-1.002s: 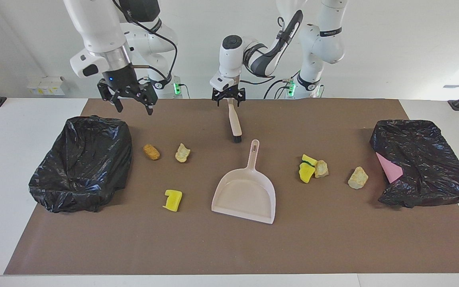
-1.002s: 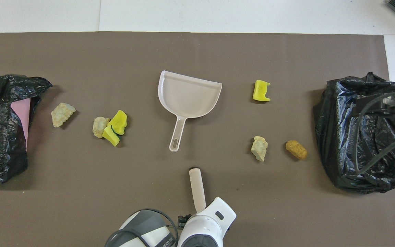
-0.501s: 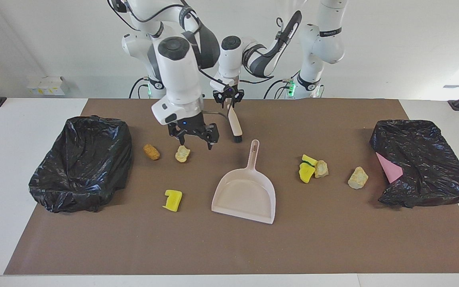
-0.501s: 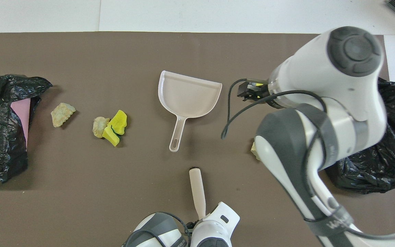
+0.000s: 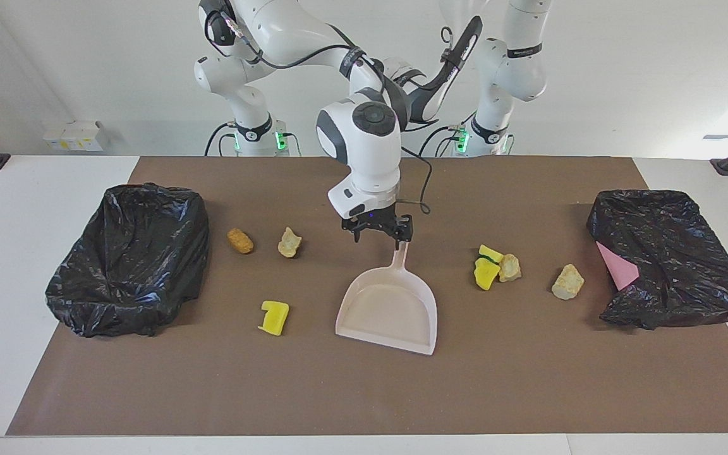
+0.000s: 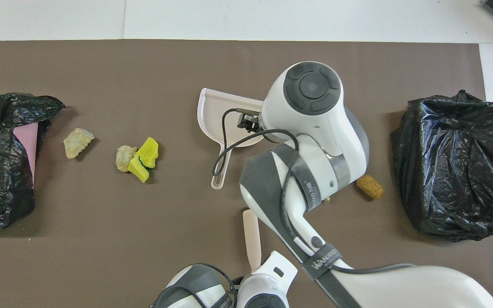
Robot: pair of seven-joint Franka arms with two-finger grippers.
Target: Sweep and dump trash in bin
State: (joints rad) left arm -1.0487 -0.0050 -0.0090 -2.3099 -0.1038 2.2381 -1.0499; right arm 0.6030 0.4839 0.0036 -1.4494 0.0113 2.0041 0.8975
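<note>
My right gripper (image 5: pixel 378 237) hangs open well above the pale dustpan's (image 5: pixel 389 309) pan, near where the handle joins it. In the overhead view my left gripper (image 6: pixel 253 268) is shut on the brush's beige handle (image 6: pixel 251 237), nearer to the robots than the dustpan (image 6: pixel 218 119); the right arm hides it in the facing view. Trash lies on the brown mat: an orange-brown chunk (image 5: pixel 239 241), a beige chunk (image 5: pixel 289 242) and a yellow piece (image 5: pixel 274 316) toward the right arm's end, and yellow pieces (image 5: pixel 486 268) with two beige chunks (image 5: pixel 510 268) (image 5: pixel 568 282) toward the left arm's end.
A black-bagged bin (image 5: pixel 130 259) stands at the right arm's end of the mat. Another black-bagged bin (image 5: pixel 667 259), with a pink sheet (image 5: pixel 617 265) in it, stands at the left arm's end. In the overhead view the right arm covers part of the dustpan.
The right arm has swung from beside its bin to over the dustpan, gripper still open. The left gripper has shut on the brush handle.
</note>
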